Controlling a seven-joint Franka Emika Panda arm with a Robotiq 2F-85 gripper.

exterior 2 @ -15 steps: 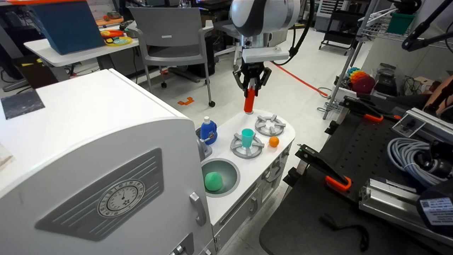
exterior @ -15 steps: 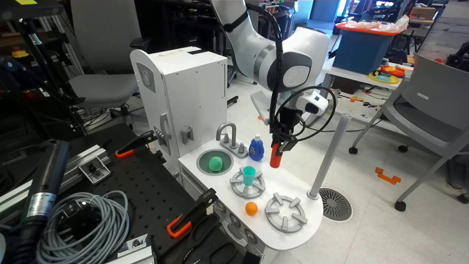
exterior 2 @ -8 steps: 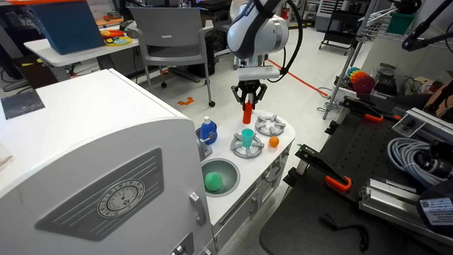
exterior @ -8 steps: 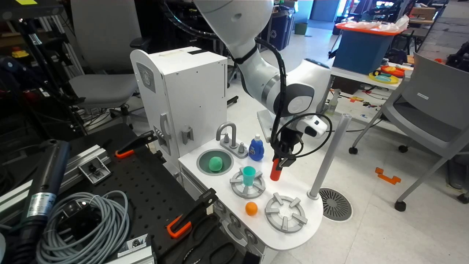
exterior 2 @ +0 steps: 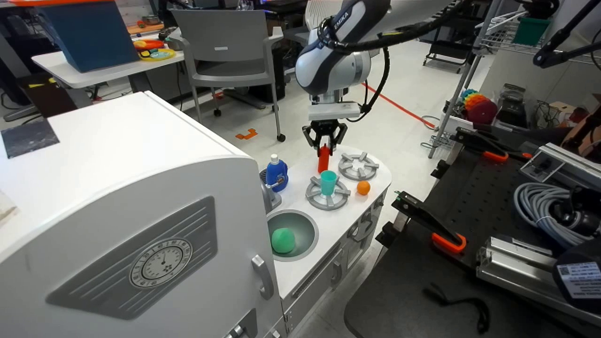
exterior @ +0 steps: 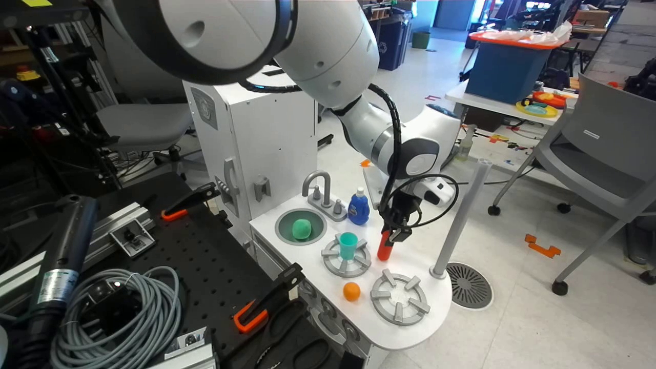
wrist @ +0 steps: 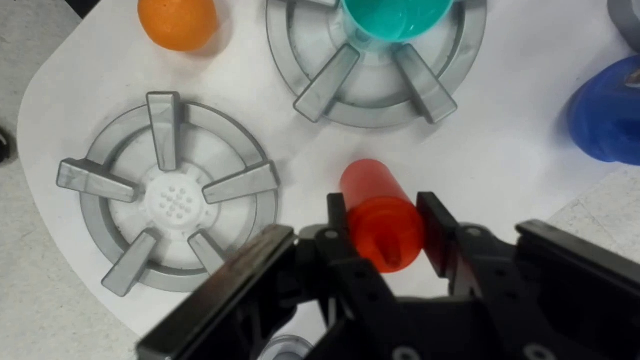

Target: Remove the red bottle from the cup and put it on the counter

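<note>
The red bottle (exterior: 384,251) is upright between the fingers of my gripper (exterior: 392,234). It also shows in an exterior view (exterior 2: 323,162) and in the wrist view (wrist: 385,232). Both finger pads touch its upper sides. Its base is at or just above the white counter (wrist: 500,185); I cannot tell whether it touches. The teal cup (exterior: 348,247) stands upright on a grey burner beside the bottle. It looks empty in the wrist view (wrist: 397,17).
The orange ball (wrist: 177,22) and another burner (exterior: 400,297) lie near the counter's rounded end. The blue bottle (exterior: 359,207) stands by the faucet (exterior: 326,187). The sink (exterior 2: 310,227) holds a green ball (exterior 2: 283,240). A grey pole (exterior: 461,220) rises from the counter.
My gripper has come down with the red bottle in it, from well above the counter to its surface or nearly so, beside the burner with the cup. The cup has not moved.
</note>
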